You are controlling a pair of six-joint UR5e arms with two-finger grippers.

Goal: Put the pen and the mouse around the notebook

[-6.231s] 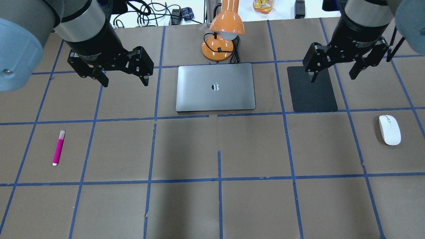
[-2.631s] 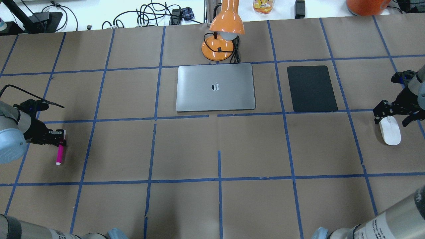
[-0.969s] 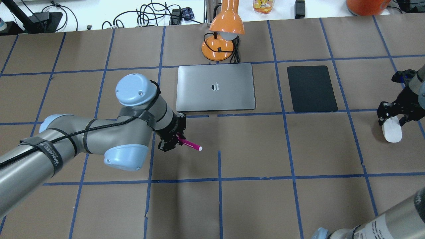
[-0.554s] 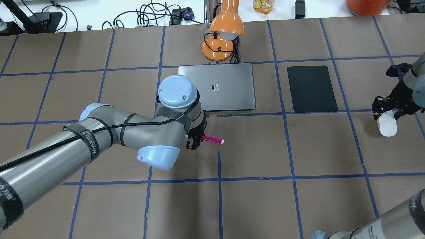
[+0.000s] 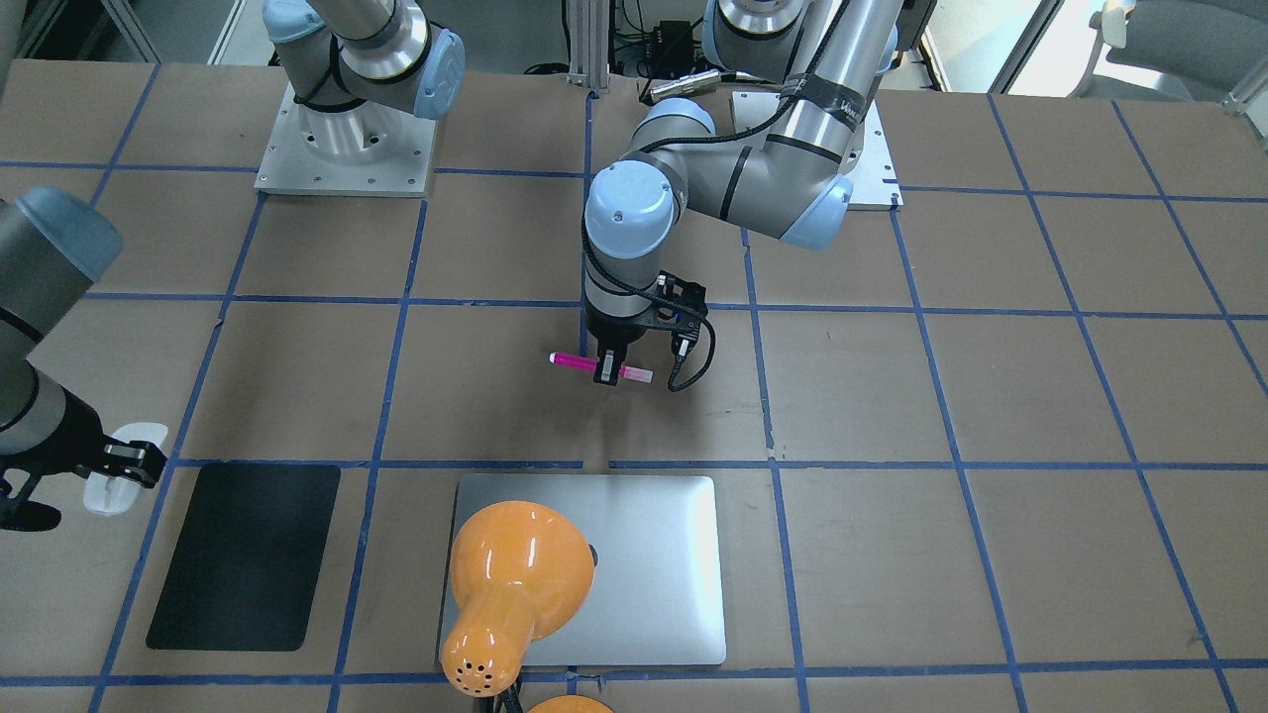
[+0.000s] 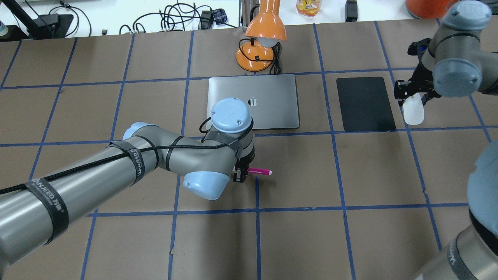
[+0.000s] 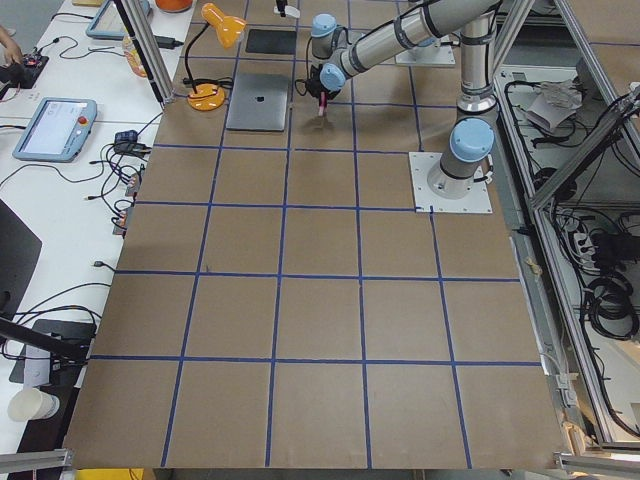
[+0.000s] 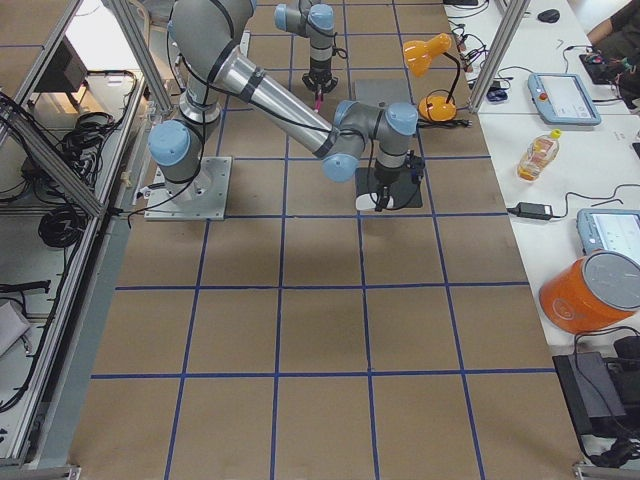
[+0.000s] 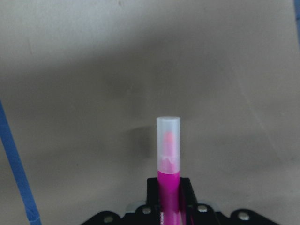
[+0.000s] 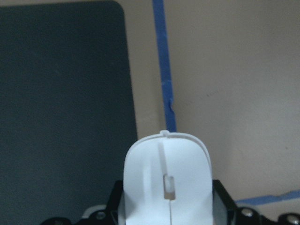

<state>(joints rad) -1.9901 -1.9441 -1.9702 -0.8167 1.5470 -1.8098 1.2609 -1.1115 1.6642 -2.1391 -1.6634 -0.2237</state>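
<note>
Front-facing view: the left gripper is clamped across the middle of the pen, a slim magenta stick with a pale cap end. The pen is held level over the brown table, on the robot's side of the notebook and apart from it. The notebook is a silver-grey slab with rounded corners, and an orange desk lamp hides one corner. At the view's left edge the right gripper is closed on the white mouse, covering its middle, just off a corner of the black pad.

Overhead view: the left wrist covers part of the pen, so only the magenta shaft and its pale tip stick out. The mouse sits just beside the pad's right edge, with its far end hidden in the gripper.

Side views: pen and mouse are too small to judge.

Left wrist view: the translucent cap shows a pink nib inside. The magenta barrel is pinched at the bottom edge, and its rear is cut off.

Right wrist view: the mouse is smooth and white, with a thin centre line and a small slot. It is gripped at both sides and its rear is cut off. The pad's edge and a strip of blue tape lie below. The mouse is held clear of the table.
</note>
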